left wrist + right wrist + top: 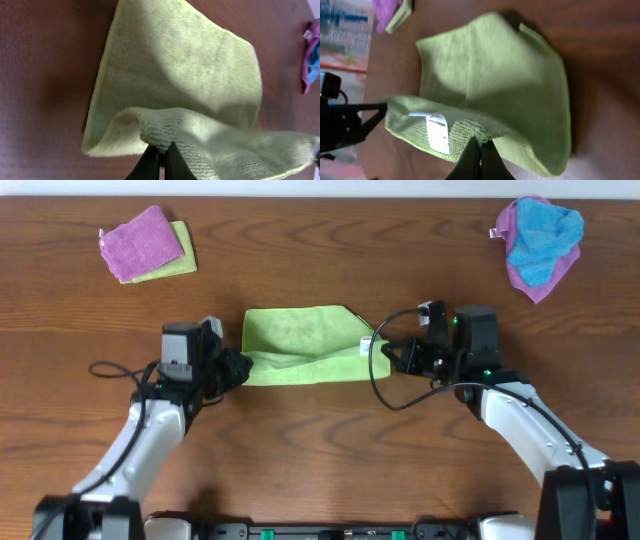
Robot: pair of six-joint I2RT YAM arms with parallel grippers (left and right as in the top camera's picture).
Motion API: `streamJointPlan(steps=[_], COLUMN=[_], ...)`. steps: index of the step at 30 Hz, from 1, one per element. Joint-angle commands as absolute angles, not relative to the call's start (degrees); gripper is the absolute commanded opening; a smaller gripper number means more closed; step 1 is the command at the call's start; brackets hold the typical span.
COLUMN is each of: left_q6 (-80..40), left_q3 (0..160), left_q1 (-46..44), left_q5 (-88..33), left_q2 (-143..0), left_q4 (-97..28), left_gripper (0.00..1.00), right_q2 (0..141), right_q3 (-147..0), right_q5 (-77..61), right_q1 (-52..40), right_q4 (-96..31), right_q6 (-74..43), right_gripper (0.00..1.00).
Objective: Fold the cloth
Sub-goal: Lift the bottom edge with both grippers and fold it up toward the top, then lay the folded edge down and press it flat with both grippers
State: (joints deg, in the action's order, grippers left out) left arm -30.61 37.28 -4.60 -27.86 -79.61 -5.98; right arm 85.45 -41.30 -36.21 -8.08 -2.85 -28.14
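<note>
Now then, the lime-green cloth (300,340) sits dead centre of the overhead frame, its long axis running left to right, far edge flat on the table (320,440) and near edge held up off the wood in a sagging line. At the left end the left gripper (161,150) is clamped tight on the near corner, with terry pile bunched right at its tips. At the right end the right gripper (480,145) is pinched just as firmly on the other near corner, the white label (437,132) hanging just beside it. So each arm has one corner and neither is nearer than the other; it's an even pairing. From both grippers the body of the cloth lies toward the top of the overhead frame, and that is the relation to watch. The fold looks to be a carry of this raised edge straight across the short axis to meet the far edge. Well apart, a purple cloth (145,238) on a yellow-green cloth (183,264) waits upper left, and a blue cloth (545,235) upper right.
</note>
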Motion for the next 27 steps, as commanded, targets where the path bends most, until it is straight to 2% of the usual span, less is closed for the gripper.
streamJointPlan(steps=[1, 15, 27], left_q6=[-27.2, -22.8, -21.8], left_q3=[41.9, 53.7, 62.2], left_q1=[-4.4, -4.3, -0.6], left_q5=[-27.0, -26.7, -25.6], left_q2=[-82.6, -96.4, -103.6], left_q4=[-5.8, -5.9, -6.1], left_gripper=[0.06, 0.06, 0.06], right_q2=[86.0, 95.4, 107.5], right_q3=[-42.2, -43.6, -58.5], right_q5=[-33.9, -35.2, -36.5], right_q1=[-8.2, -8.7, -10.4], right_q4=[-1.0, 8.1, 7.7], right_q6=[-31.4, -37.2, -37.2], right_gripper=[0.01, 0.01, 0.01])
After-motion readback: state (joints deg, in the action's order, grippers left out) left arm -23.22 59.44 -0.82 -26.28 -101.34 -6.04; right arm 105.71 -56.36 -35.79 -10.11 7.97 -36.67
